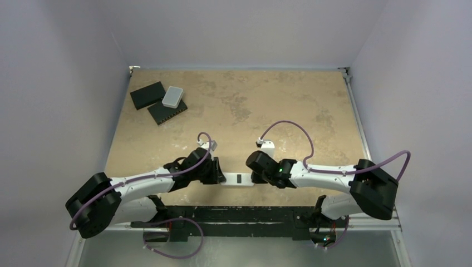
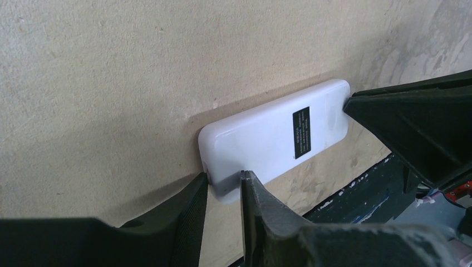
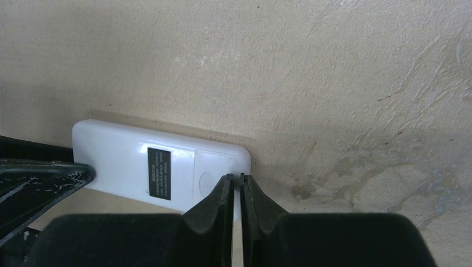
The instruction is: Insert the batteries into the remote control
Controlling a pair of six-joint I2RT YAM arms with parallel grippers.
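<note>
The remote control [image 1: 236, 179] lies flat near the table's front edge, between the two arms. Its plain white back with a small black label faces up [image 2: 273, 139] [image 3: 128, 161]. My left gripper [image 1: 218, 172] [image 2: 224, 177] has one fingertip over the top of the remote's left end and the other just beyond it. My right gripper [image 1: 257, 176] [image 3: 236, 179] has its tips at the remote's right end, over the ribbed cover panel. Its jaws are together except for a thin slit, with nothing between them. The batteries are out of view.
Two flat black slabs [image 1: 147, 94] [image 1: 167, 113] and a light grey rounded box [image 1: 173, 97] sit at the far left corner. The table's front edge and the dark rail [image 1: 234, 214] run just below the remote. Walls close in on three sides.
</note>
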